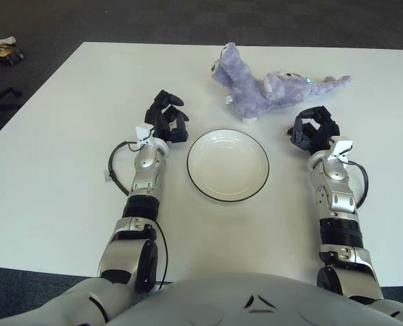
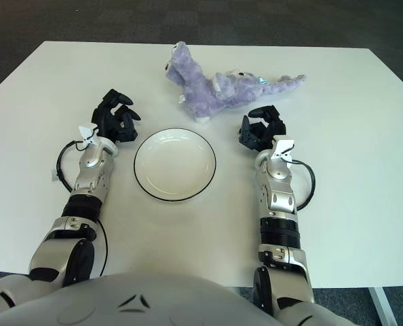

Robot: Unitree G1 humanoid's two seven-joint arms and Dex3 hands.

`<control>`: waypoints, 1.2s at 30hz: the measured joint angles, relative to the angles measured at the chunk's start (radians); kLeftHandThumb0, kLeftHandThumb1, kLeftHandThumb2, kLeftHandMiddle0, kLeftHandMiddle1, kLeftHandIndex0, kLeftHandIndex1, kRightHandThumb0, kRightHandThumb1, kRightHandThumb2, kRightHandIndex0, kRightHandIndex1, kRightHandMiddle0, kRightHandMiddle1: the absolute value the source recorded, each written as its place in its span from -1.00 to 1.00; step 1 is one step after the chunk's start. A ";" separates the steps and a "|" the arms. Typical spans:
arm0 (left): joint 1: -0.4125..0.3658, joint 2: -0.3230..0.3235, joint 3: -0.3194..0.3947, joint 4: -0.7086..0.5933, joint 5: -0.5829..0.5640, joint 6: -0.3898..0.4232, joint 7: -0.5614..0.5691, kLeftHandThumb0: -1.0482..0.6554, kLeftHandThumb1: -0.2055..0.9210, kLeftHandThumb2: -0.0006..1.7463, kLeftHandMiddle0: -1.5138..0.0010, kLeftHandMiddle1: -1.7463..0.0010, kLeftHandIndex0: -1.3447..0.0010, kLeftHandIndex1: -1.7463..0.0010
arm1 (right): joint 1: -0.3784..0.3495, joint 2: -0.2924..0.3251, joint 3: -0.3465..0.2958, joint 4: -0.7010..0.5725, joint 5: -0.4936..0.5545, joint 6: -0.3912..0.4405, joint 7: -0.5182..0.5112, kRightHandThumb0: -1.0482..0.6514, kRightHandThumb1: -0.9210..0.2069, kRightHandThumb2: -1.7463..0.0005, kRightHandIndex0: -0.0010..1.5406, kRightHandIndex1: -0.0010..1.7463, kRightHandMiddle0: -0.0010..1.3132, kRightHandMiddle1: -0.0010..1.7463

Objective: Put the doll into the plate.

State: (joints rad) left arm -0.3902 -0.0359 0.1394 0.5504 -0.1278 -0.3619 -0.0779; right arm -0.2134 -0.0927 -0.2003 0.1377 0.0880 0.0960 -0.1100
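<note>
The purple plush doll [image 1: 269,87] lies on its side on the white table [image 1: 66,136], just beyond the right hand [image 1: 313,129] and slightly to its inner side, not touching it. That hand's fingers are loosely curled and hold nothing. The white plate [image 1: 228,165] with a dark rim sits empty between the two hands, nearer the robot than the doll. The left hand [image 1: 166,117] shows just left of the plate, its fingers likewise relaxed and empty. Nothing of the task appears done: reaching, grasping, carrying and placing all remain.
</note>
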 measured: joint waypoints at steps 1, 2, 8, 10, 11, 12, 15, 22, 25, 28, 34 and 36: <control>0.000 0.000 0.000 0.000 0.000 0.000 0.000 0.22 -0.34 0.72 0.19 -1.00 0.10 -1.00 | 0.000 -0.001 0.000 0.000 0.000 0.000 0.002 0.22 -0.24 -0.20 -0.35 0.75 -0.40 1.00; 0.000 0.000 0.000 0.000 0.000 0.000 0.000 0.22 -0.35 0.72 0.19 -1.00 0.10 -1.00 | 0.000 -0.001 0.000 0.000 0.000 0.000 0.004 0.22 -0.24 -0.19 -0.35 0.75 -0.40 1.00; 0.001 0.000 0.000 0.001 0.000 -0.001 -0.003 0.21 -0.44 0.78 0.04 -1.00 0.12 -0.96 | 0.001 -0.002 0.000 -0.001 0.001 0.000 0.006 0.22 -0.25 -0.18 -0.36 0.74 -0.40 1.00; 0.001 0.000 0.000 0.002 0.002 -0.008 -0.003 0.21 -0.49 0.81 -0.04 -1.00 0.11 -0.92 | 0.002 -0.002 0.000 -0.002 0.001 0.000 0.007 0.22 -0.25 -0.18 -0.36 0.74 -0.40 1.00; 0.001 0.000 0.000 0.003 0.005 -0.015 0.000 0.21 -0.51 0.82 -0.07 -1.00 0.11 -0.91 | 0.003 -0.002 0.000 -0.004 0.001 0.000 0.007 0.22 -0.26 -0.18 -0.36 0.74 -0.40 1.00; 0.001 0.000 -0.001 0.004 0.011 -0.023 0.003 0.21 -0.52 0.82 -0.09 -1.00 0.11 -0.90 | 0.005 -0.002 0.000 -0.005 0.001 0.000 0.007 0.22 -0.26 -0.18 -0.36 0.74 -0.40 1.00; 0.001 0.000 -0.002 0.005 0.027 -0.044 0.019 0.22 -0.41 0.76 0.09 -1.00 0.10 -0.97 | 0.011 -0.002 -0.001 -0.016 0.002 0.004 0.008 0.22 -0.27 -0.17 -0.37 0.74 -0.41 1.00; 0.001 -0.005 -0.004 0.009 0.060 -0.089 0.063 0.22 -0.34 0.72 0.18 -1.00 0.11 -1.00 | 0.059 0.003 0.002 -0.102 0.003 0.022 0.012 0.23 -0.28 -0.16 -0.38 0.75 -0.42 1.00; 0.001 -0.006 -0.004 0.010 0.065 -0.098 0.078 0.22 -0.34 0.71 0.19 -1.00 0.11 -1.00 | 0.078 0.005 0.004 -0.117 0.001 0.009 0.014 0.23 -0.29 -0.16 -0.40 0.76 -0.42 1.00; 0.000 -0.007 -0.004 0.012 0.077 -0.099 0.100 0.22 -0.33 0.71 0.19 -1.00 0.11 -1.00 | 0.095 0.005 0.004 -0.134 0.000 -0.004 0.018 0.23 -0.29 -0.16 -0.41 0.77 -0.42 1.00; 0.000 -0.007 -0.006 0.015 0.098 -0.099 0.137 0.21 -0.52 0.80 -0.08 -1.00 0.07 -0.86 | 0.123 -0.008 0.001 -0.232 0.002 -0.003 0.042 0.23 -0.27 -0.19 -0.39 0.82 -0.47 0.99; 0.000 -0.006 -0.006 0.017 0.101 -0.099 0.143 0.21 -0.54 0.81 -0.10 -1.00 0.05 -0.83 | 0.123 -0.015 0.000 -0.285 -0.001 -0.005 0.045 0.23 -0.21 -0.23 -0.34 0.83 -0.42 0.95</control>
State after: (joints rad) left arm -0.3906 -0.0421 0.1331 0.5675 -0.0265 -0.4605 0.0651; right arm -0.0903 -0.1078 -0.1999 -0.1470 0.0874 0.0914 -0.0653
